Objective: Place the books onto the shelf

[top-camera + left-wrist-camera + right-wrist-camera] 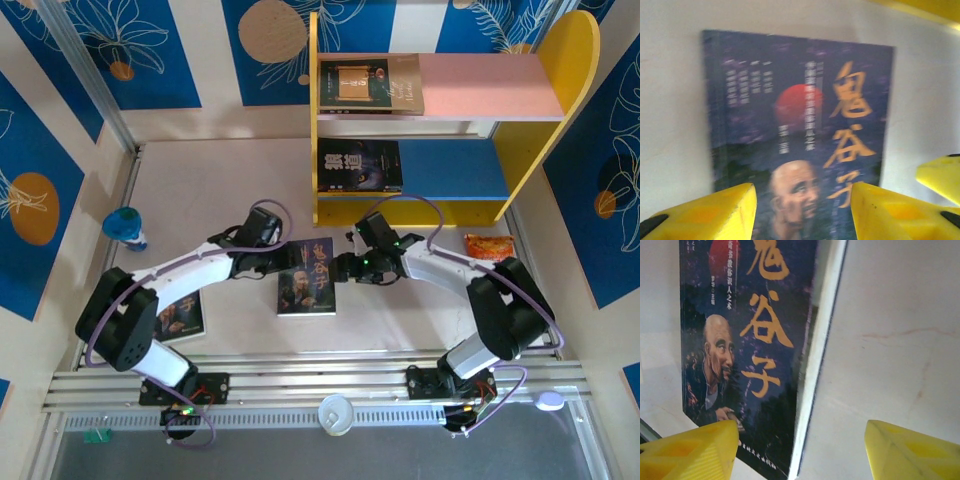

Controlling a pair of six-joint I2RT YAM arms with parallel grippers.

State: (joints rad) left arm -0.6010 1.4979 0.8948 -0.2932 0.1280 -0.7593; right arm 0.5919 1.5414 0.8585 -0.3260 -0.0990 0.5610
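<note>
Dark paperback [306, 277] with bearded man, flat on pale worktop [200, 190], long axis near-to-far, title end toward shelf [565, 80]. Flanking its long edges, left tool [270, 266] and right tool [344, 270], both partly open, gripping nothing. Blue-patterned walls [150, 50] around. Second book [182, 316] half hidden under left arm [190, 265].

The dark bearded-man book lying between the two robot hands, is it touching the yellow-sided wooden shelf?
Apart. The top view shows bare table between the dark bearded-man book and the base of the yellow-sided wooden shelf.
</note>
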